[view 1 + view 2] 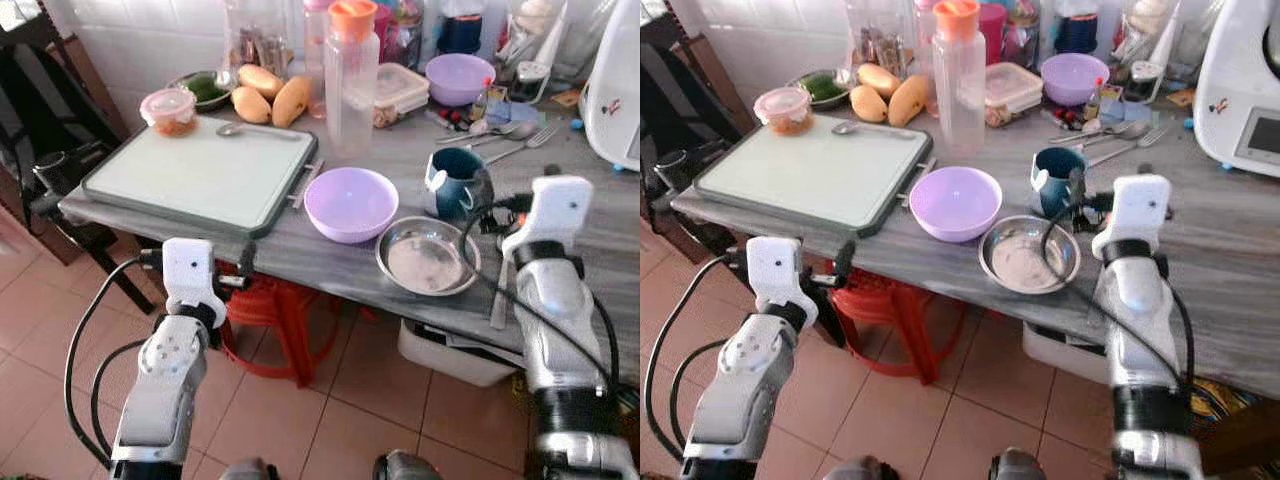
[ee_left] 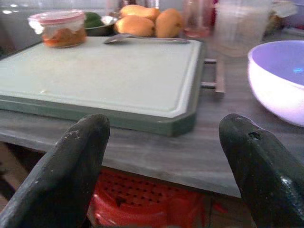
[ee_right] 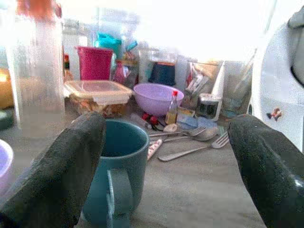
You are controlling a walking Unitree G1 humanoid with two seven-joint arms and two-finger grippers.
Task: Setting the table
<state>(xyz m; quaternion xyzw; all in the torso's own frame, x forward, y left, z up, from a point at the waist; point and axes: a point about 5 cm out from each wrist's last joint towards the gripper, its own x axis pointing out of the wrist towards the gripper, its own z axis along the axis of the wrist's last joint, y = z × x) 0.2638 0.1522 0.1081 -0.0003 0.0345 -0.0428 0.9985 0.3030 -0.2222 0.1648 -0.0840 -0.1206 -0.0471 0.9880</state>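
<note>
From the head: lilac bowl (image 1: pixel 350 203), steel plate (image 1: pixel 427 255) and teal mug (image 1: pixel 452 180) near the table's (image 1: pixel 300 262) front edge. Along the left gripper (image 2: pixel 161 156): spread wide, empty, short of the cutting board (image 2: pixel 95 76). Along the right gripper (image 3: pixel 164 161): agape beside the mug; best centred before closing.

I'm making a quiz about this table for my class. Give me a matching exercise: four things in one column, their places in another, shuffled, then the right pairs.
Things:
1. spoon
2. steel plate
3. mug
4. fork

Places:
A. beside the near purple bowl, at the table edge
B. on the cutting board
C. in front of the right hand
D. toward the back, by the white appliance

Pairs: 1-B, 2-A, 3-C, 4-D
</note>
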